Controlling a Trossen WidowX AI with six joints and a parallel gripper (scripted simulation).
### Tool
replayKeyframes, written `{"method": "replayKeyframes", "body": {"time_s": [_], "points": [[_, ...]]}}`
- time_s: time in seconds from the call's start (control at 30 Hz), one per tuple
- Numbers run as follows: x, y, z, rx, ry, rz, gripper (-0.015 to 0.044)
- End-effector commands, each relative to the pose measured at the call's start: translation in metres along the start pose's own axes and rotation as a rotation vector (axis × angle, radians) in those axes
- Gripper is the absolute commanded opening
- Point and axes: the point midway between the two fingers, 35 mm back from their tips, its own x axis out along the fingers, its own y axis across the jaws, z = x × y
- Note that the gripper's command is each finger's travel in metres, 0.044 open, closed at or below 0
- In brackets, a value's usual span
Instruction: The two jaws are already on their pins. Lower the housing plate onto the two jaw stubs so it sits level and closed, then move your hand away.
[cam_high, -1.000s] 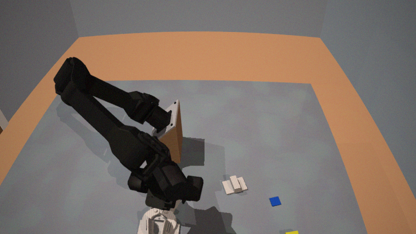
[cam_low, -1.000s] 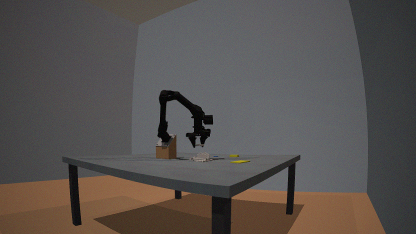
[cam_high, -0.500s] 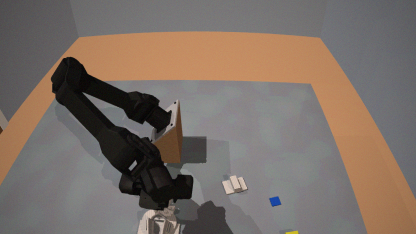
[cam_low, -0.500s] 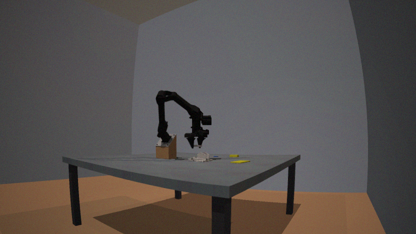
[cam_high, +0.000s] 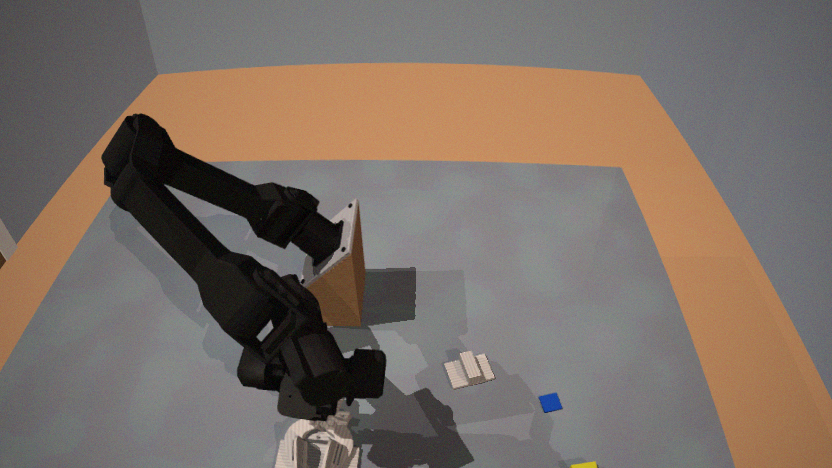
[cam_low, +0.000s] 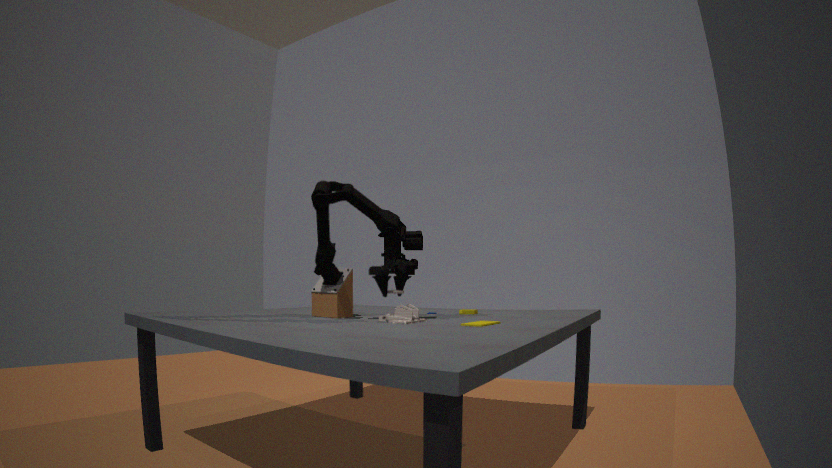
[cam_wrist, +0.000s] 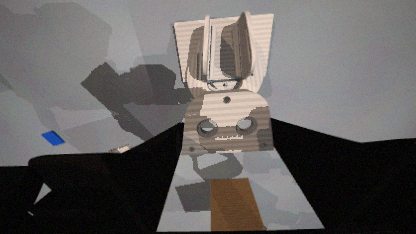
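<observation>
My gripper (cam_wrist: 223, 124) (cam_low: 392, 293) is shut on the housing plate (cam_wrist: 227, 109) (cam_low: 397, 292), a pale ribbed plate with two large round holes and a rounded far edge. The plate hangs level between the fingertips, above the table. The pale base assembly (cam_wrist: 265, 31) (cam_low: 405, 314) (cam_high: 288, 449) stands on the table below. In the wrist view it shows just beyond the plate, with two upright walls on it. The plate and the assembly are apart in the exterior view. The near part of the assembly, with the jaw stubs, is hidden under the plate.
A pale stepped stand (cam_high: 471, 367) (cam_wrist: 120, 149) is right of the arm in the top view. A blue tile (cam_high: 550, 402) (cam_wrist: 53, 137) lies beyond it. Two yellow pieces (cam_low: 468, 311) (cam_low: 480, 323) lie farther right. The arm's wooden base block (cam_high: 344, 296) (cam_low: 332, 305) is behind.
</observation>
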Motion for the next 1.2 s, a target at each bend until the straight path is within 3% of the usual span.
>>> {"method": "replayKeyframes", "body": {"time_s": [0.0, 1.17], "points": [[0.0000, -0.0006, 0.0005, 0.002, -0.004, -0.003, 0.0351], [0.0001, -0.0092, -0.0042, 0.001, -0.003, -0.004, 0.0351]]}}
